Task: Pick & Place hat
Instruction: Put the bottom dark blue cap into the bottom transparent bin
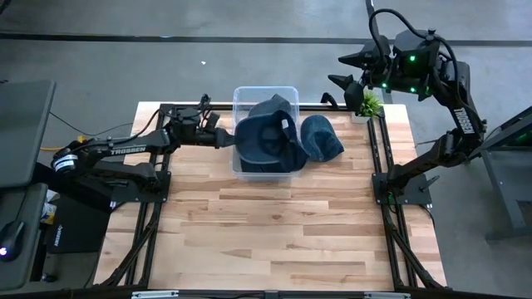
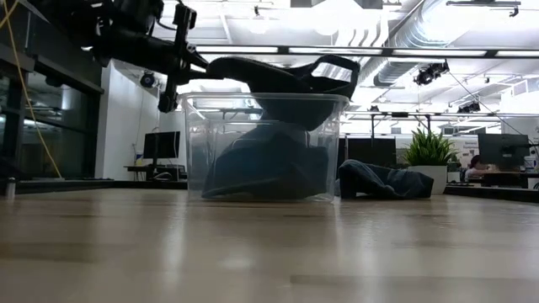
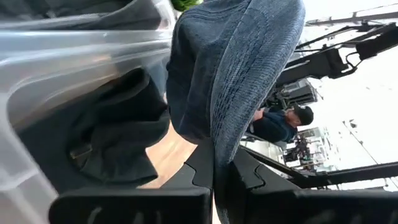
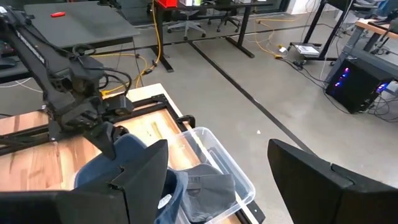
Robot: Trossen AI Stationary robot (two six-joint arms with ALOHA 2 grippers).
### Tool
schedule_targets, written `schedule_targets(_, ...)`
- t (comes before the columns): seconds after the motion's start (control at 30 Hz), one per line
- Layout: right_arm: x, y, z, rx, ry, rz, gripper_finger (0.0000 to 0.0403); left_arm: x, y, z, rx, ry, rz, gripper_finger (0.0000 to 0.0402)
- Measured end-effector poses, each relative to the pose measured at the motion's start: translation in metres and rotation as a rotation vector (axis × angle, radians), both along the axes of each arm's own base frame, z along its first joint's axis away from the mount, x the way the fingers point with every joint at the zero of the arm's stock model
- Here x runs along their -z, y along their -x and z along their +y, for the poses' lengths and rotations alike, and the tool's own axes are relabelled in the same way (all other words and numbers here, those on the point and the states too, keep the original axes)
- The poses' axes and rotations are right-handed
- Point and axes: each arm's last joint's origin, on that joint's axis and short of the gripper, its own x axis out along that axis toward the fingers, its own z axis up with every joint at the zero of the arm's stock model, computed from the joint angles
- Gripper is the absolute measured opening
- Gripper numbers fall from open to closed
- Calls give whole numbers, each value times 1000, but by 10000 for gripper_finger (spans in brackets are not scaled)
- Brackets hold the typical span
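- left gripper (image 1: 226, 139) fingers pinched on a denim hat (image 1: 268, 133), held over the clear bin (image 1: 243, 93).
- another hat (image 1: 321, 138) waits on the desk (image 1: 274, 232).
- right gripper (image 1: 349, 70) raised, fingers spread, empty.

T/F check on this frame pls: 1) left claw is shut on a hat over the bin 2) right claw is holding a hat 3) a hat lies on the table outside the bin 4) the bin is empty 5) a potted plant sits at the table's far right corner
1) True. The left claw is shut on a blue hat, held above the clear bin.
2) False. The right claw is open and empty, raised beyond the table's far edge.
3) True. A second hat lies on the table, right of the bin.
4) False. The low view shows a dark hat already inside the bin.
5) True. The potted plant stands there.
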Motion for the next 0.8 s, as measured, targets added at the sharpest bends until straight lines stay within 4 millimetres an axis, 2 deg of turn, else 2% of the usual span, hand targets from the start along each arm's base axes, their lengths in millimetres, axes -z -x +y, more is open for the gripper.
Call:
schedule_targets(0.3,1,-2,-1,6,-13,-2,271,20,6,-2,-49,99,198,11)
schedule_targets(0.57,8,-15,-6,3,-32,40,271,20,6,-2,-42,72,200,83)
schedule_targets(0.8,24,-37,-13,-46,-92,127,271,19,6,-1,-32,32,197,127)
